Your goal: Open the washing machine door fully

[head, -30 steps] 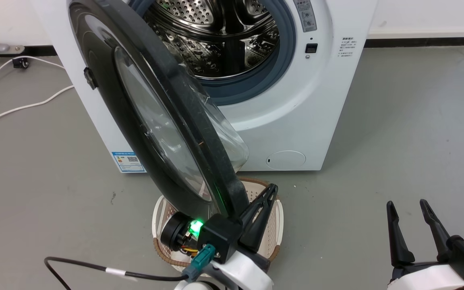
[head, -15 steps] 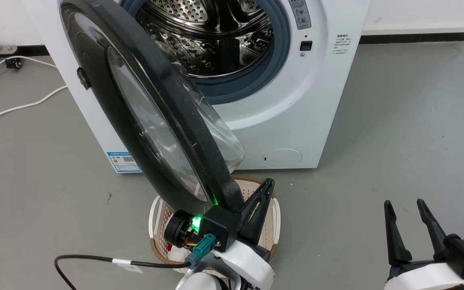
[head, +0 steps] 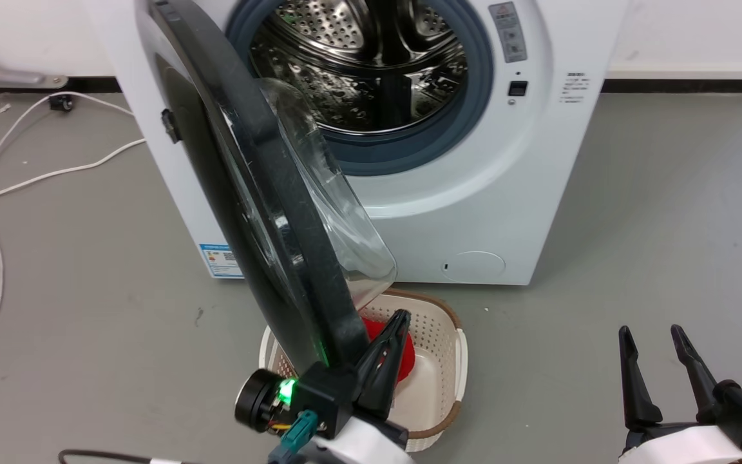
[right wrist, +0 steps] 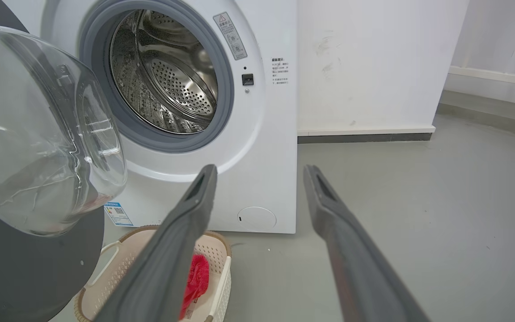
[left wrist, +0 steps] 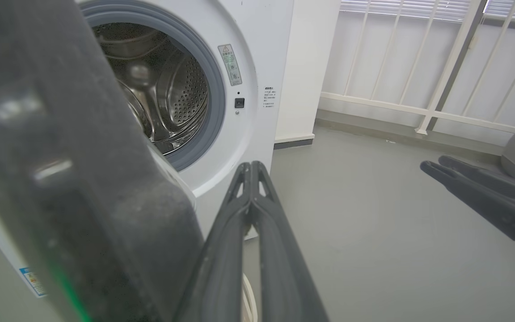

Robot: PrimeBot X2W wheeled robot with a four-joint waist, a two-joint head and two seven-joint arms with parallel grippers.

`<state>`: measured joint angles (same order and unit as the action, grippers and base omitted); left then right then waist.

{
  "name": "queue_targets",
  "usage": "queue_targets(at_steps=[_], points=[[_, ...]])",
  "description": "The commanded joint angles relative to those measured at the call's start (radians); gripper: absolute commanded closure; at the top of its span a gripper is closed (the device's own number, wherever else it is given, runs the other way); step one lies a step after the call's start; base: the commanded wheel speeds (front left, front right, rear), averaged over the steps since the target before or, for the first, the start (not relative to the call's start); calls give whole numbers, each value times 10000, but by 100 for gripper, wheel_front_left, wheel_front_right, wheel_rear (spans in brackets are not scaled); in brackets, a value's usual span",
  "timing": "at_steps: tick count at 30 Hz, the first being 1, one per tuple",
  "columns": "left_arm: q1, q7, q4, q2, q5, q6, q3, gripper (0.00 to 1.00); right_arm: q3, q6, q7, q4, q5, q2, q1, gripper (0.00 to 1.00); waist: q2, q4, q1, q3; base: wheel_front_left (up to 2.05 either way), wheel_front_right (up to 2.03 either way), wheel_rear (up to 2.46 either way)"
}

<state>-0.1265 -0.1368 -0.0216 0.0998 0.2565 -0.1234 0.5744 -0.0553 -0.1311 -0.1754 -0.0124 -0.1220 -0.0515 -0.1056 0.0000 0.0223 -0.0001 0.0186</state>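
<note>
The washing machine door stands swung out from the washing machine, hinged on the robot's left and roughly edge-on to the head camera. Its clear glass bowl bulges toward the bare steel drum.

The left tool has its two fingers pressed together, pinching nothing. They lie against the inner face of the door's black rim, low on its free edge. I take that as a flat push: with the fingers together they make one stiff bar, placed far from the hinge where a shove turns the door most easily.

The right tool hangs well apart to the right above the floor, fingers spread and empty, probably kept out of the door's path.

Under the door's lower edge sits a pale laundry basket with something red in it. The door looks to pass above it.

To my eye the door is about halfway. Opening it fully calls for a further push to the robot's left, where white cables lie on the floor.
</note>
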Motion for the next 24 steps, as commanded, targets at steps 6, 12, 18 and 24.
queue_targets(at_steps=[6,12,18,24], points=[[881,201,714,486,-56,-518,-262,100,54,7,23,-6,-4,25,-199,0,0,695,1,-87,0,0,0],[1405,176,1231,730,-30,-735,-300,100,-35,7,27,60,-64,24,-305,0,0,1617,1,34,0,0,0],[1762,42,1460,864,11,-979,-445,100,-103,7,63,131,27,24,-199,0,0,2689,1,163,0,0,0],[1924,-218,1416,1020,117,-1307,-935,100,-153,7,108,202,128,22,-28,0,0,3575,1,285,0,0,0]])
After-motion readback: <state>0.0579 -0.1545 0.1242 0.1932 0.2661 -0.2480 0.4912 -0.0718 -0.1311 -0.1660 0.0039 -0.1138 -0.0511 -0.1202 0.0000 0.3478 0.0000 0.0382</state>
